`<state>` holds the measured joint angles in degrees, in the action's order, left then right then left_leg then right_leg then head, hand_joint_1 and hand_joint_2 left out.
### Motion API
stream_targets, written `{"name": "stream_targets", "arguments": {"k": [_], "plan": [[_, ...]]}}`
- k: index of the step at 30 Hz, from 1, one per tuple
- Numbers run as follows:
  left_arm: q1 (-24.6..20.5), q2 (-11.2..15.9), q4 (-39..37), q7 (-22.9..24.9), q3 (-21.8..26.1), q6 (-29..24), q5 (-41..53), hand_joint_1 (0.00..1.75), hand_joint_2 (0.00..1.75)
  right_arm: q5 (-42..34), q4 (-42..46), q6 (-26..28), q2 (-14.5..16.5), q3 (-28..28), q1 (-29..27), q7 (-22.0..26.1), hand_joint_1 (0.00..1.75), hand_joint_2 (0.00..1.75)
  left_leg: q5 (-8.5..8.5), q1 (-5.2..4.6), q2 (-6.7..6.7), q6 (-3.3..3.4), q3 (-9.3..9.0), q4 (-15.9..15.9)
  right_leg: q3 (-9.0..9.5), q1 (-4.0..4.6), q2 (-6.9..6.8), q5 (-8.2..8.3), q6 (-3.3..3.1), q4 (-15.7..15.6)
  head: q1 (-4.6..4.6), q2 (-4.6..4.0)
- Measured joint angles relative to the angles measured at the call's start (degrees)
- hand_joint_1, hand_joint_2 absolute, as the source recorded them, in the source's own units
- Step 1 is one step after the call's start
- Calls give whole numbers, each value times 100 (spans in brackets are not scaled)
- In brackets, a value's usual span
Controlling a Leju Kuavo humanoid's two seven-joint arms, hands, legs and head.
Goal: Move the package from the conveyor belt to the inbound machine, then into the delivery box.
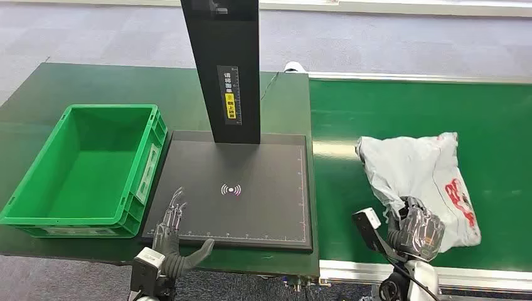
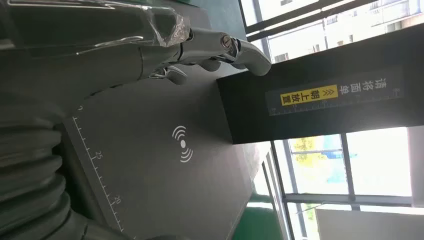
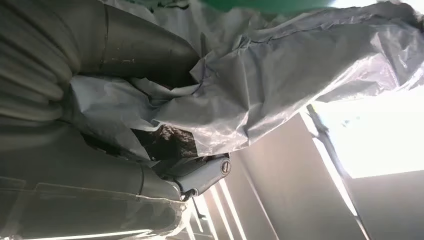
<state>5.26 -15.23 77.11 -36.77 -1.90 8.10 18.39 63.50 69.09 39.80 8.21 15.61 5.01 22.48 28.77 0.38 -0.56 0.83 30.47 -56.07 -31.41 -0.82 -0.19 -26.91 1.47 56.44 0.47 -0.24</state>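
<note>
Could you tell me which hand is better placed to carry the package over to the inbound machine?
The right hand: it already grips the package above the conveyor belt. The left hand is open over the inbound machine.

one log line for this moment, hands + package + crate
right hand: grips crumpled grey plastic package above green conveyor belt | left hand: open over black scanner pad | green plastic crate: empty

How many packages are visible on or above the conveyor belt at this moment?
1. A grey plastic package with red print is held above the green conveyor belt, near its front edge, and the right hand grips its near corner. Belt outside the frame could hold more.
</note>
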Motion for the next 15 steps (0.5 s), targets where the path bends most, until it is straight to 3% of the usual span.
{"name": "stream_targets", "arguments": {"k": [4,7,12,15], "plan": [[-23,-25,-27,-22,-1,-50,7,0,175,-969,558,6,295,121,-4,1098,175,175,0,0,3,0,0,0,0,0,3,0,0,0,2,0],[-43,-40,-50,-35,-2,-96,11,0,175,-1883,1113,6,478,-21,-52,1610,175,175,0,0,5,0,1,0,0,0,3,0,0,1,2,0],[-130,-48,-125,-54,-3,-135,18,0,175,-2874,1633,-154,495,-875,-77,1596,175,175,0,0,20,0,-2,1,0,0,16,1,-1,2,2,0],[-184,-45,-196,-100,-3,-157,16,0,175,-3552,1525,-1004,432,-1465,70,1407,175,175,-2,1,26,-2,-2,2,-1,1,20,4,-5,4,2,0]]}}
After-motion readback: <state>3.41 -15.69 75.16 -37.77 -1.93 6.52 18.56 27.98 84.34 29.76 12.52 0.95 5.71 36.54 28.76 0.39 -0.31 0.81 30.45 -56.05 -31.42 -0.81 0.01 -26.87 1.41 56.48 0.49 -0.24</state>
